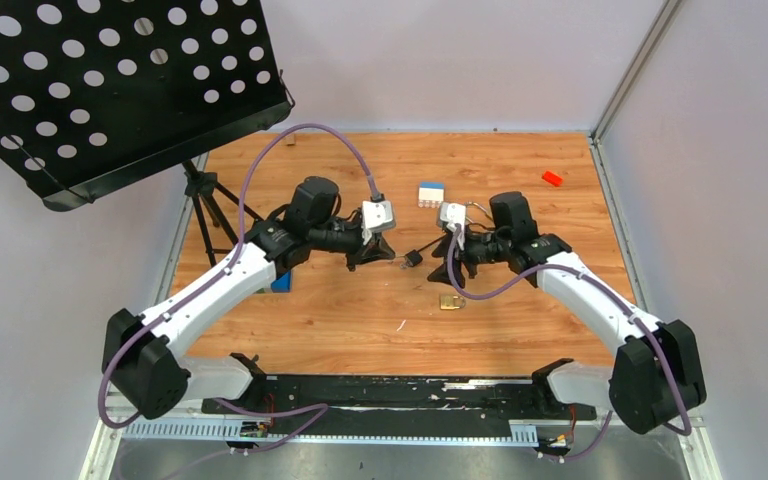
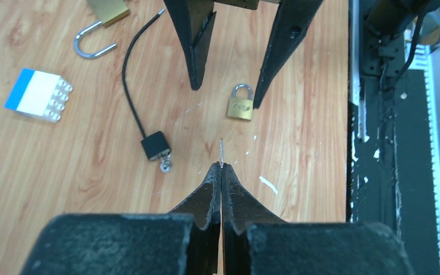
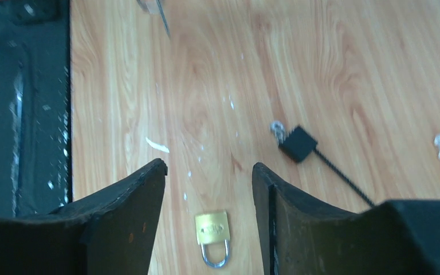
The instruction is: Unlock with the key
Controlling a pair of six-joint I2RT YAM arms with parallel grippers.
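Left end effector (image 2: 222, 168) clenched on key (image 2: 222, 150), right end effector (image 3: 209, 166) released, scuffed wooden tabletop (image 1: 520, 325), pale walls (image 1: 460, 60)

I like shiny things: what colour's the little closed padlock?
Small closed metal padlock: brass-gold; left wrist view.

Two brass padlocks (image 2: 240, 105) (image 2: 107, 8), one key (image 2: 222, 151), one black cable (image 2: 156, 144), one blue-white brick (image 2: 37, 95), one red brick (image 1: 552, 178).

Pale lilac walls (image 1: 460, 60) enclose wood-grain tabletop (image 1: 520, 160); perforated black music stand (image 1: 110, 80) (on tripod (image 1: 208, 205)) at ten o'clock. Light even.
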